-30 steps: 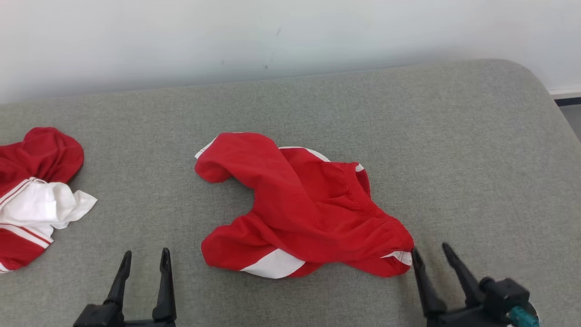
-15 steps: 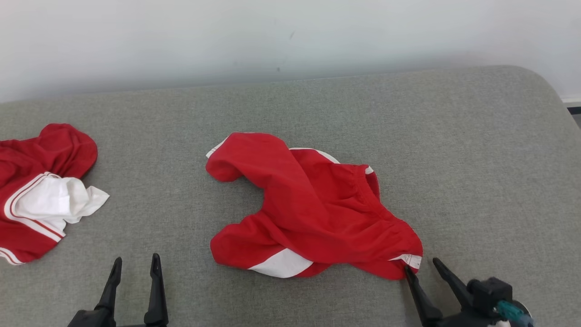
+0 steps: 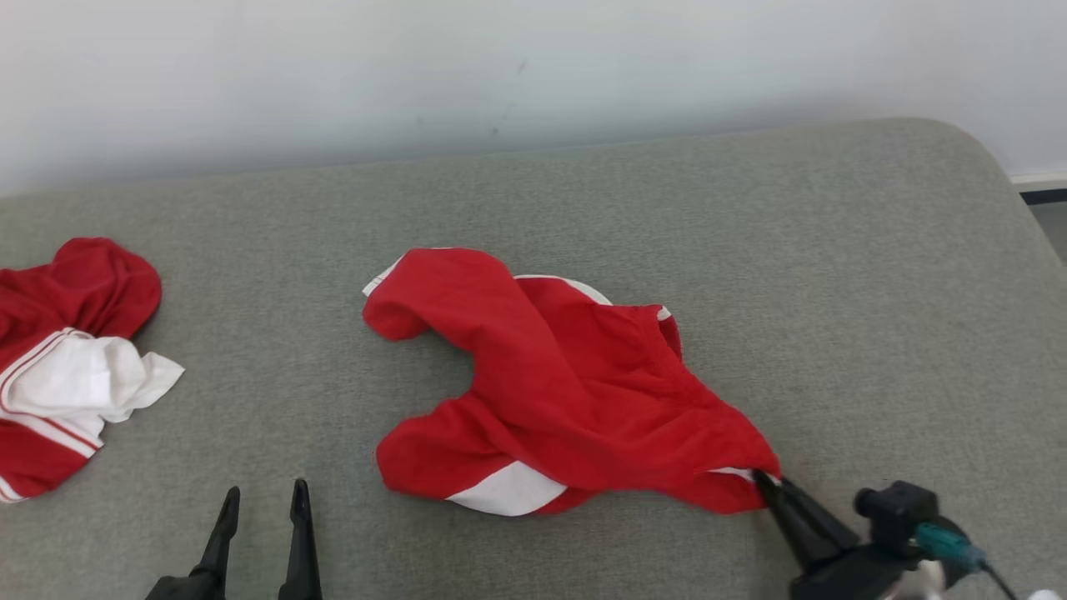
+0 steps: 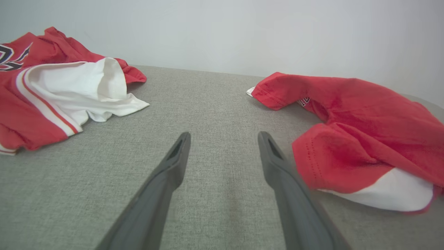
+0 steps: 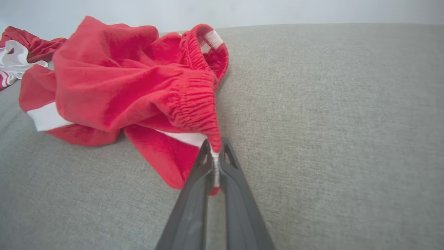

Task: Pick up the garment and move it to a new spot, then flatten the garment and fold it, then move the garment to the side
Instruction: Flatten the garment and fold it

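Observation:
The garment [image 3: 567, 392] is a crumpled pair of red shorts with white panels, lying mid-surface on the grey cushion. Its elastic waistband [image 5: 194, 104] runs toward me in the right wrist view. My right gripper [image 3: 763, 481] is shut on the garment's near right corner, with the waistband end pinched between its fingertips [image 5: 215, 152]. My left gripper [image 3: 260, 500] stands open at the lower left, nothing between its fingers [image 4: 177, 152]. The garment's leg hem [image 4: 347, 156] lies just right of them.
A second red and white garment [image 3: 67, 367] lies bunched at the left edge of the grey padded surface [image 3: 834, 275]. A pale wall [image 3: 500, 67] runs behind it. The cushion's rounded right corner drops off at the far right.
My right gripper has shut on the garment's near right corner, which is now pulled taut toward it. The head camera shifted slightly. The left gripper stays open.

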